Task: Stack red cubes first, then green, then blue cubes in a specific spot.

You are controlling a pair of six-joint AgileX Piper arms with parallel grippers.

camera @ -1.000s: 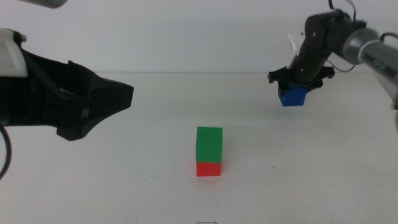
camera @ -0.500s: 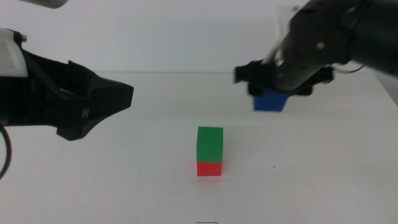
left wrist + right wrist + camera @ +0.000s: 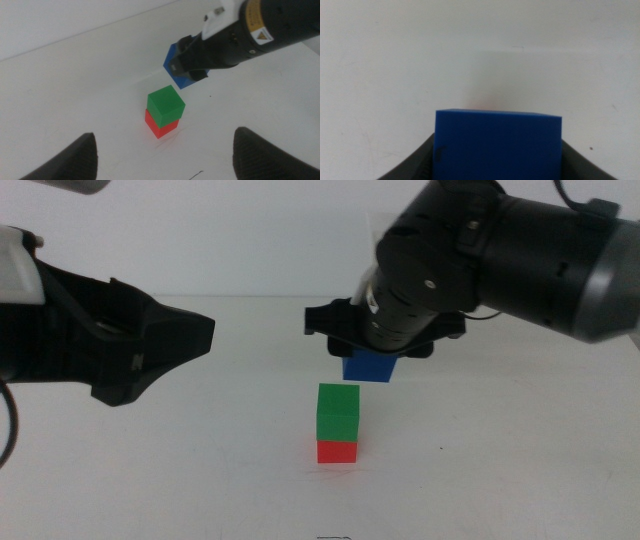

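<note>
The green cube (image 3: 337, 411) sits squarely on the red cube (image 3: 336, 450) at the table's middle; both also show in the left wrist view, green (image 3: 166, 102) on red (image 3: 159, 125). My right gripper (image 3: 372, 358) is shut on the blue cube (image 3: 370, 367) and holds it in the air just above and slightly right of the green cube. The blue cube fills the lower middle of the right wrist view (image 3: 497, 145) and shows in the left wrist view (image 3: 175, 67). My left gripper (image 3: 162, 150) is open and empty, hovering at the left, back from the stack.
The white tabletop (image 3: 500, 470) lies around the stack. The left arm's dark body (image 3: 110, 345) fills the left side of the middle view. The right arm (image 3: 520, 250) reaches in from the upper right.
My right gripper has carried the blue cube leftward from the far right to just above the green cube. The stack and the left arm have not moved.
</note>
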